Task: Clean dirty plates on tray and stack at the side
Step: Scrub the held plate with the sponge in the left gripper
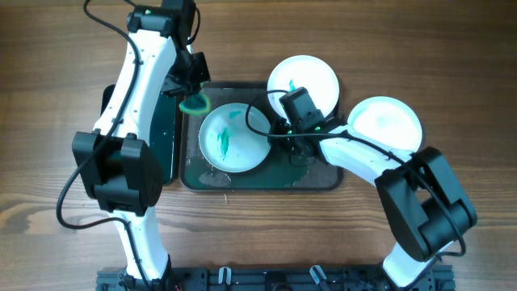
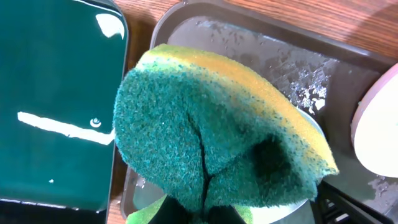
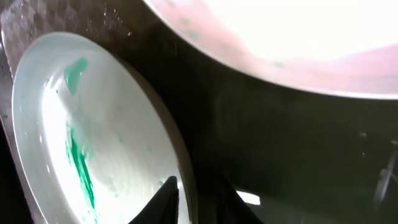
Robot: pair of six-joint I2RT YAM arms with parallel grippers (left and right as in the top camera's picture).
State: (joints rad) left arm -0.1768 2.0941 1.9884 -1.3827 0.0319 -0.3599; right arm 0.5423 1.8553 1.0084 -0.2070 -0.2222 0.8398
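Observation:
A white plate with teal-green smears (image 1: 233, 139) lies in the dark grey tray (image 1: 266, 179). My right gripper (image 1: 279, 133) is part open around its right rim; in the right wrist view the fingers (image 3: 193, 193) straddle the rim of this plate (image 3: 93, 137). A white plate (image 1: 303, 79) with a green smear sits at the tray's back right corner. A pale blue plate (image 1: 386, 123) lies on the table to the right of the tray. My left gripper (image 1: 192, 95) is shut on a green and yellow sponge (image 2: 211, 124), held above the tray's back left corner (image 2: 261, 43).
A narrow black tray of green liquid (image 2: 56, 93) stands left of the grey tray, mostly under my left arm in the overhead view (image 1: 170, 137). Water drops lie on the grey tray. Bare wooden table (image 1: 48, 97) surrounds both trays.

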